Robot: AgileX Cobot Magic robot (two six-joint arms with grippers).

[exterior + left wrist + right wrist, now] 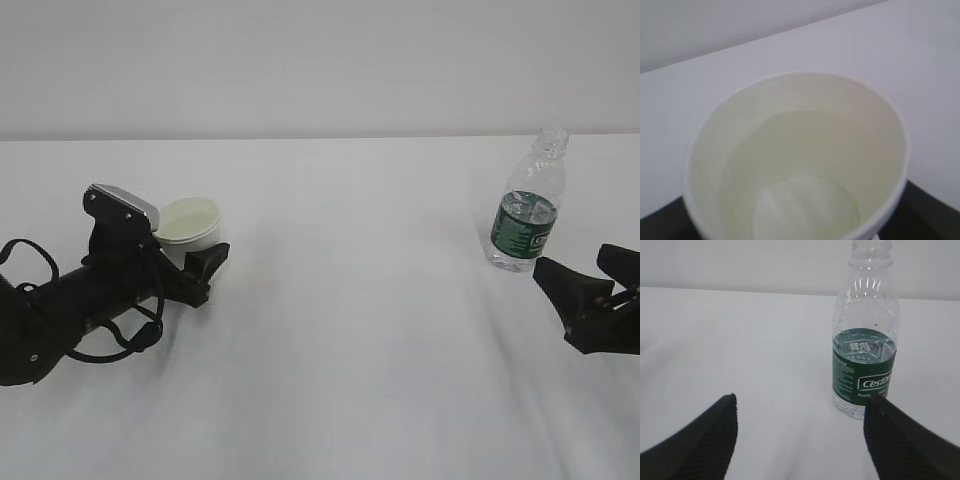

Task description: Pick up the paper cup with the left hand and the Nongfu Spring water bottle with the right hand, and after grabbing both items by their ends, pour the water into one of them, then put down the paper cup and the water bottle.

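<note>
We see the left hand (196, 262) with jaws spread around the paper cup (189, 226); contact cannot be confirmed. The right hand (590, 284), jaws wide and empty, sits near the upright water bottle (527, 205) on the white table (350, 330).

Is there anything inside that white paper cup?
The paper cup holds clear water, with the pale bottom showing through. The cup's white outside is partly in view.

The paper cup (190, 228) fills the gap between the left hand's (200, 262) jaws. Ahead of the right hand's (590, 285) spread jaws stands the bottle (528, 205), bare tabletop (360, 300) between.
</note>
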